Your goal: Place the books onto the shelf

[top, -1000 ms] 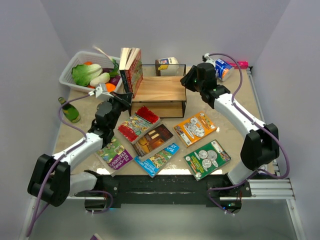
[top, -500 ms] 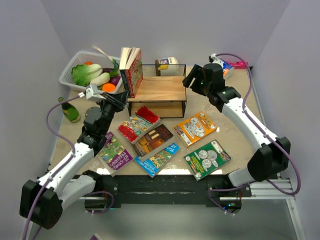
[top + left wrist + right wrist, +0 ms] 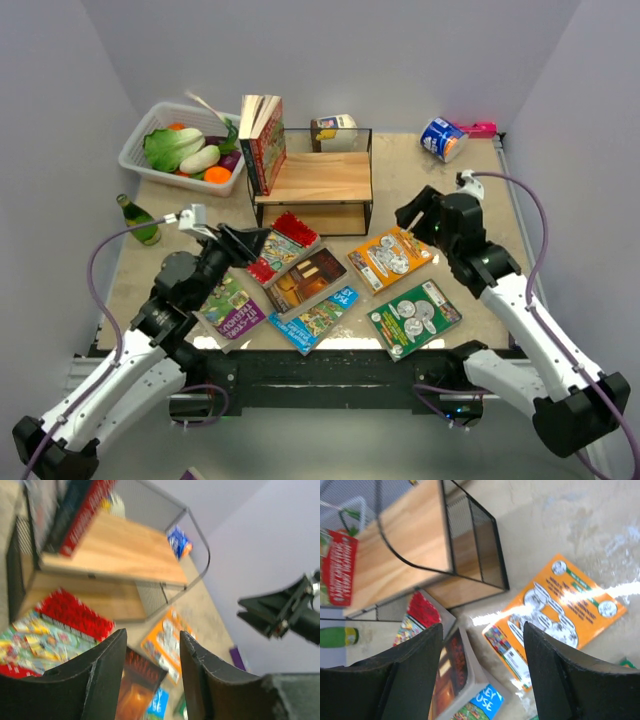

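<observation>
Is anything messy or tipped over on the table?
Yes. Several books lie flat on the table in front of the shelf. They are crooked and some overlap, instead of standing on the shelf. In the far right corner, a blue can seems to lie on its side.

An orange book (image 3: 390, 257), a green coin-patterned book (image 3: 414, 317), a black-framed wooden shelf (image 3: 318, 177).
</observation>
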Controlling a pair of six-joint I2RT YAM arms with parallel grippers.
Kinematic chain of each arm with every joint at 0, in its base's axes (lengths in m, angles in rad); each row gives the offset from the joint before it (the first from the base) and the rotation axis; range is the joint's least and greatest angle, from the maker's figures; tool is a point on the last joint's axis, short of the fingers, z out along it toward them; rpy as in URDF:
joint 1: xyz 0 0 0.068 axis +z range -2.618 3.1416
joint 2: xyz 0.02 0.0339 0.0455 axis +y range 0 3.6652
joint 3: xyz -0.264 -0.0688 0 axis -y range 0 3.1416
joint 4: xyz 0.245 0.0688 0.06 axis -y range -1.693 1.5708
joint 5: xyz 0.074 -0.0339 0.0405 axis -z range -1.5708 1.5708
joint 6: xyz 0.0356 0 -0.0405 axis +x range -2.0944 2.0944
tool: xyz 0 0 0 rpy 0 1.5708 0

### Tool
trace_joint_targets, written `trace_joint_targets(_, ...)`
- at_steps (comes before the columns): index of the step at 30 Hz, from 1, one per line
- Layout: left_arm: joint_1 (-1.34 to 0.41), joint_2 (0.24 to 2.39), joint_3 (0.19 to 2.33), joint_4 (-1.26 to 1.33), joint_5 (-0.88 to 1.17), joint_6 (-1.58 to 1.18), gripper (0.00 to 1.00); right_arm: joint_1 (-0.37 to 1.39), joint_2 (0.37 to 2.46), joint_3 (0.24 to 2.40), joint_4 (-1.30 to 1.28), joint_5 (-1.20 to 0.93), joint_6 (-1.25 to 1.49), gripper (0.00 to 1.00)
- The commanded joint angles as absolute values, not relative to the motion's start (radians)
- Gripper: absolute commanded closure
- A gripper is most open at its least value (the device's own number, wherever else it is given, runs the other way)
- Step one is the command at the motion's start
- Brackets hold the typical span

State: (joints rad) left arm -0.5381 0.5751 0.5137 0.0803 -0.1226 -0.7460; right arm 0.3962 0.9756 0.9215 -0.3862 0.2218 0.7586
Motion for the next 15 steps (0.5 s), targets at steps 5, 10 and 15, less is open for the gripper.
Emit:
trace_joint_targets(5,-0.834,0.681,0.444,-0.137,-0.164,-0.758,0.50,0.560,1.009,0.723,-0.298,0.120,0.890,0.32)
trace_joint_targets(10,-0.861,0.738,0.376,-0.080,-0.175,-0.811,0.52,0.594,1.087,0.628,-0.135,-0.050,0.966,0.27)
trace_joint_targets(15,-0.862,0.732,0.324,-0.077,-0.199,-0.836,0.52,0.594,1.089,0.539,0.074,-0.103,1.043,0.08)
